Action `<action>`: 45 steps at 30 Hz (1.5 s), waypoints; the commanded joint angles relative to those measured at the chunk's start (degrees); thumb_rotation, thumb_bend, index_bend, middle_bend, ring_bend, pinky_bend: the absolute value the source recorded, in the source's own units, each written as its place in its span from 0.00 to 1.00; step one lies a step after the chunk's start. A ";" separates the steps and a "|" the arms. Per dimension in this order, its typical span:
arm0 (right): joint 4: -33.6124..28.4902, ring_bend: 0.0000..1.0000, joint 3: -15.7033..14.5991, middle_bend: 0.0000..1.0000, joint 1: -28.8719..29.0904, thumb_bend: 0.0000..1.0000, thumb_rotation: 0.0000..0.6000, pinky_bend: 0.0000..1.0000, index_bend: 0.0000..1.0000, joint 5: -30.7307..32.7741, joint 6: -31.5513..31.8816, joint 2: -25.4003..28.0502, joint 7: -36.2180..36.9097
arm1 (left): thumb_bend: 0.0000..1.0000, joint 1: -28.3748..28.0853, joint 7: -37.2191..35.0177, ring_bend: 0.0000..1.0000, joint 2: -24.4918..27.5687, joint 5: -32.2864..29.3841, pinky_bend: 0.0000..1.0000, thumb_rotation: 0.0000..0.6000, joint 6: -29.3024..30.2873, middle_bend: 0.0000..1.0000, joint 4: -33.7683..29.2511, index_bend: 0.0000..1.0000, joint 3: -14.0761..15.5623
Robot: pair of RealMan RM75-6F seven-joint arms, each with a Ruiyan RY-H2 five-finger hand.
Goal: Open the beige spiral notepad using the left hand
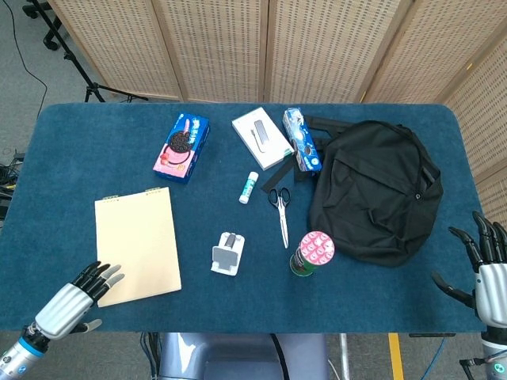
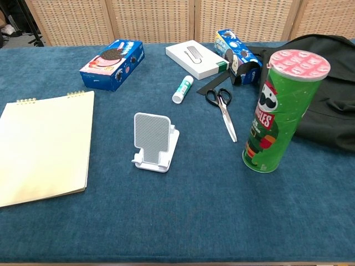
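Starting at the left hand [image 1: 79, 296], we find it at the near left corner of the worktop [image 1: 79, 150], empty, its fingers apart and reaching toward the near corner of the beige spiral notepad [image 1: 136, 246]. From the head view the fingertips appear to lie at or just over that corner; we cannot confirm contact, and the chest view does not show the hand at all. The notepad lies flat and closed on the left half of the worktop, its spiral binding along the far edge and its cover down. We judge the task barely begun: the approach is made, but no grasp is taken and no cover lifted. Remaining are catching the near edge and turning the cover back over the binding. The right hand [image 1: 487, 269] idles, spread and empty, off the near right corner.
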 commanded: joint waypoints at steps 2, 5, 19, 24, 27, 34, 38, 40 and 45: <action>-0.12 0.00 -0.07 0.00 0.02 0.19 1.00 0.00 0.20 0.02 -0.16 0.07 0.08 | 0.13 0.72 -3.41 0.00 -1.94 -0.88 0.00 1.00 1.90 0.00 4.35 0.00 0.41; -0.21 0.00 -0.02 0.00 0.01 0.19 1.00 0.00 0.20 0.10 -0.16 0.05 0.00 | 0.16 1.04 -5.18 0.00 -3.65 -1.49 0.00 1.00 3.35 0.00 7.82 0.00 0.15; -0.23 0.00 -0.32 0.00 0.23 0.19 1.00 0.00 0.20 0.32 -1.19 0.06 -0.05 | 0.19 0.85 -8.26 0.00 -9.18 -3.69 0.00 1.00 3.93 0.00 17.24 0.00 0.09; -0.30 0.00 -0.39 0.00 0.24 0.19 1.00 0.00 0.20 0.35 -1.37 0.16 0.16 | 0.21 1.19 -9.16 0.00 -10.29 -4.40 0.00 1.00 3.77 0.00 19.24 0.00 0.50; -0.44 0.00 -0.47 0.00 0.25 0.19 1.00 0.00 0.20 0.30 -1.47 0.30 0.48 | 0.22 1.15 -9.40 0.00 -10.80 -4.71 0.00 1.00 3.37 0.00 20.06 0.00 0.72; -0.40 0.00 -0.26 0.00 0.24 0.19 1.00 0.00 0.20 0.43 -1.30 0.37 0.90 | 0.24 0.78 -9.85 0.00 -11.75 -5.55 0.00 1.00 2.61 0.00 21.11 0.02 0.82; -0.32 0.00 -0.25 0.00 0.28 0.19 1.00 0.00 0.20 0.41 -1.34 0.34 0.96 | 0.27 0.67 -9.85 0.00 -12.19 -6.17 0.00 1.00 2.75 0.00 21.65 0.03 0.57; -0.28 0.00 -0.31 0.00 0.29 0.19 1.00 0.00 0.20 0.32 -1.37 0.32 0.94 | 0.27 0.61 -9.84 0.00 -12.35 -6.42 0.00 1.00 2.64 0.00 21.92 0.04 0.53; -0.38 0.00 -0.44 0.00 0.32 0.19 1.00 0.00 0.20 0.28 -1.56 0.33 0.73 | 0.27 0.45 -10.14 0.00 -12.63 -6.69 0.00 1.00 2.50 0.00 22.34 0.10 0.74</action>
